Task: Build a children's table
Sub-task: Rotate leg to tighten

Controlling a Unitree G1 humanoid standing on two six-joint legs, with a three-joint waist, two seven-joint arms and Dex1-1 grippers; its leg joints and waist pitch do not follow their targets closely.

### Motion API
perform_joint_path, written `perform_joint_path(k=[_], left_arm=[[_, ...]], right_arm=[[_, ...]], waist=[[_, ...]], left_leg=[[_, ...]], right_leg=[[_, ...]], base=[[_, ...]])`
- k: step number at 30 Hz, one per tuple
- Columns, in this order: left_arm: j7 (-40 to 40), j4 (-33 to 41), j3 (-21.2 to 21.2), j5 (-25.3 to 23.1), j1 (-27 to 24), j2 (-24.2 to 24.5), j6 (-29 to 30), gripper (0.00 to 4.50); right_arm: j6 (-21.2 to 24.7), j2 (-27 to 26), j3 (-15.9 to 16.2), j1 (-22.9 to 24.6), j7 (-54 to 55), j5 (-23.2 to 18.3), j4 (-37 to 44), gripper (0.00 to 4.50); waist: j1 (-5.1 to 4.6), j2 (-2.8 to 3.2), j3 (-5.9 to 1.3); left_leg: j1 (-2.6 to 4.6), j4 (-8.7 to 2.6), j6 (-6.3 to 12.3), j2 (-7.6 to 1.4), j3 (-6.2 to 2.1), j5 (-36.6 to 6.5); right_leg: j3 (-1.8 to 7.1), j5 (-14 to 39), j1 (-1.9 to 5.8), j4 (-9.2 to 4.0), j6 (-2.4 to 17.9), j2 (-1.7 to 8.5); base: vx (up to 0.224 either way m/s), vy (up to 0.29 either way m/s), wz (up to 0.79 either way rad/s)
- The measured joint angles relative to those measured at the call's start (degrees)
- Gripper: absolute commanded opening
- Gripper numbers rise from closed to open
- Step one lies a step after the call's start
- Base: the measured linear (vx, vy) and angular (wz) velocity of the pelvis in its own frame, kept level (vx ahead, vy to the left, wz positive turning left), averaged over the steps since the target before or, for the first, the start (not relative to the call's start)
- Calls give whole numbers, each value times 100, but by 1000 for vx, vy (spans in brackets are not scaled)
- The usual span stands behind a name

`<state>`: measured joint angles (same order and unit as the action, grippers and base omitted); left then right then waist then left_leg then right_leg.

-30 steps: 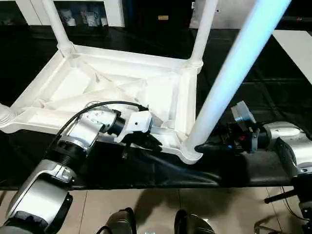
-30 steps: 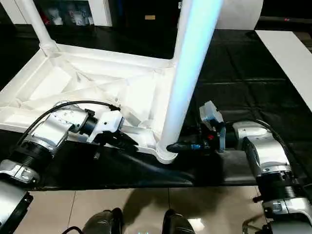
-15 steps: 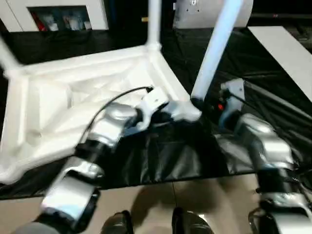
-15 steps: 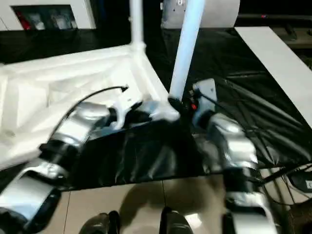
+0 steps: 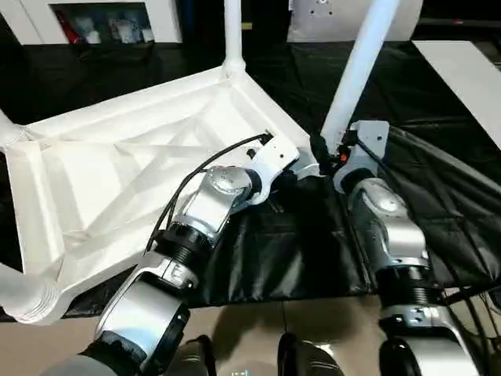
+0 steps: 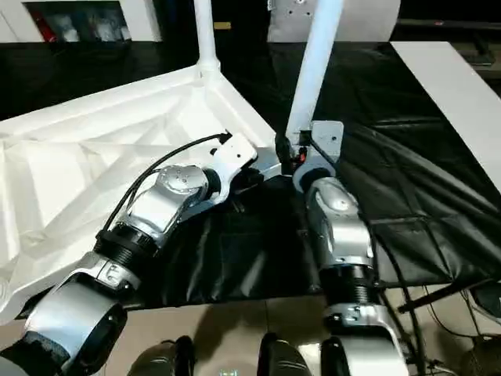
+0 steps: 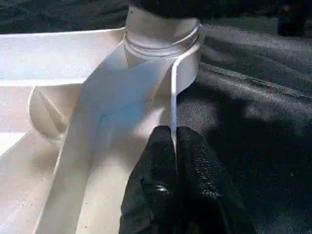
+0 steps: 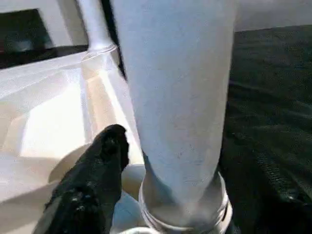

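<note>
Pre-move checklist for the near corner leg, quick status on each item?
1. Table top lying underside up on the black cover: ok.
2. Near corner leg standing upright in its socket: ok.
3. Leg pushed fully home: cannot tell.
4. Left pincer shut on the table's thin edge rim beside that socket: ok.
5. Right pincer at the leg's base; grip on it: cannot tell.
6. Far corner leg fitted upright: ok.

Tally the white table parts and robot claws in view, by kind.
Tabletop: 1
Legs: 4
Claws: 2
Total: 7
</note>
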<state>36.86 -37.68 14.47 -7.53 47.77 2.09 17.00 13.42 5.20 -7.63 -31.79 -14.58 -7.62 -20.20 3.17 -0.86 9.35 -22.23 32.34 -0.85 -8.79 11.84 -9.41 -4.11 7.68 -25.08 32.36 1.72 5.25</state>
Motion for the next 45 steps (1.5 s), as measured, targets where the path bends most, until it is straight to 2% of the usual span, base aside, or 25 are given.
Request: perform_joint_path(k=[2, 4, 5, 8, 10, 14, 16, 20, 22, 25, 27, 29, 31, 32, 33, 35, 41, 45], left_arm=[[163, 65, 4, 26, -40, 92, -34, 0], [438, 176, 6, 98, -113, 230, -72, 0], [589, 221, 10, 115, -151, 302, -114, 0], [1195, 300, 96, 189, -287, 626, -511, 0], [1760, 309, 234, 243, -362, 931, -950, 0], [2614, 338, 374, 338, -454, 1313, -1541, 0], [3026, 324, 453, 379, -459, 1403, -1781, 0], [3702, 239, 486, 584, -477, 1632, -2015, 0], [3939, 174, 488, 657, -469, 1742, -2119, 0], [4207, 100, 508, 686, -451, 1804, -2243, 0], [4457, 80, 548, 740, -449, 1834, -2277, 0], [4598, 81, 572, 781, -449, 1855, -2317, 0], [4710, 90, 611, 791, -449, 1884, -2330, 0], [4731, 96, 623, 794, -449, 1887, -2330, 0], [4738, 101, 627, 794, -449, 1890, -2330, 0], [4747, 101, 628, 796, -449, 1889, -2330, 0], [4788, 77, 623, 796, -442, 1878, -2363, 0], [4797, 59, 585, 836, -437, 1865, -2363, 0]], right_arm=[[24, 223, 79, 113, -356, -81, 15, 338], [25, 446, 142, 233, -754, -129, 16, 371], [24, 540, 143, 270, -926, -150, 13, 371], [-30, 1145, 189, 282, -1794, -312, -4, 393], [-88, 1617, 388, 322, -2660, -397, -6, 419], [-122, 2033, 586, 439, -3820, -639, 43, 419], [-118, 2262, 641, 523, -4479, -783, 102, 419], [-272, 2831, 826, 566, -5779, -1007, 237, 419], [-303, 2969, 882, 560, -6161, -1033, 226, 393], [-286, 3002, 1117, 551, -6580, -1040, 191, 373], [-237, 3004, 1264, 505, -6837, -1057, 140, 343], [-234, 3002, 1310, 474, -6943, -1068, 82, 339], [-245, 2990, 1384, 398, -7050, -1069, 25, 315], [-260, 2972, 1398, 377, -7093, -1071, -10, 315], [-258, 2967, 1430, 360, -7143, -1072, -30, 295], [-254, 2966, 1447, 341, -7211, -1073, -33, 286], [-137, 2968, 1491, 318, -7389, -1097, -33, 225], [-30, 2975, 1489, 314, -7394, -1135, -19, 202]], waist=[[11, 0, 0], [15, 2, -1], [21, 4, -2], [29, 26, -3], [56, 27, -4], [111, 27, -3], [171, 26, -3], [205, 23, -2], [205, 22, -2], [205, 20, 0], [211, 19, 0], [229, 18, 0], [235, 17, 0], [240, 16, 1], [245, 16, 2], [246, 15, 2], [254, 14, 2], [263, 15, 2]], left_leg=[[1, -4, 2, -2, 0, 1], [1, -8, 3, -8, 0, 2], [1, -8, 2, -10, 0, 3], [8, -4, 2, -11, 0, 3], [9, -3, 1, -13, -1, 3], [10, 8, -10, -16, -1, -4], [5, 17, -9, -16, -1, -3], [-1, 26, -6, -16, 0, -3], [2, 33, -7, -18, 0, -4], [4, 36, -25, -19, -1, -12], [5, 38, -26, -19, -1, -12], [2, 41, -26, -19, -1, -12], [-1, 44, -26, -19, -1, -13], [-1, 45, -26, -19, -1, -13], [-3, 45, -26, -19, 0, -13], [-3, 45, -26, -19, -1, -13], [-3, 45, -24, -19, -1, -12], [-3, 45, -24, -19, -1, -12]], right_leg=[[-2, 1, -2, 0, -1, -1], [-4, 1, -5, 3, -1, -6], [-6, 1, -7, 6, -1, -7], [-5, 3, -5, 18, -4, -7], [-6, 7, -4, 25, -11, -7], [-6, 8, -1, 33, -13, -6], [-5, 7, -2, 34, -11, -5], [-6, 7, -3, 39, -10, -3], [-5, 8, -4, 53, -11, -3], [-6, 8, -6, 61, -12, -2], [-6, 8, -4, 61, -12, -1], [-5, 9, -4, 61, -12, 0], [-5, 8, -4, 61, -12, 1], [-5, 8, -4, 61, -12, 1], [-5, 8, -5, 61, -11, 1], [-5, 8, -5, 62, -11, 1], [-5, 9, -6, 63, -13, 1], [-5, 10, -6, 63, -13, 1]], base=[[0, 0, 0], [0, 0, 0], [0, 0, 0], [0, 0, 0], [0, 0, 0], [0, 0, 0], [0, 0, 0], [0, 0, 0], [0, 0, 0], [0, 0, 0], [0, 0, 0], [0, 0, 0], [0, 0, 0], [0, 0, 0], [0, 0, 0], [0, 0, 0], [0, 0, 0], [0, 0, 0]])
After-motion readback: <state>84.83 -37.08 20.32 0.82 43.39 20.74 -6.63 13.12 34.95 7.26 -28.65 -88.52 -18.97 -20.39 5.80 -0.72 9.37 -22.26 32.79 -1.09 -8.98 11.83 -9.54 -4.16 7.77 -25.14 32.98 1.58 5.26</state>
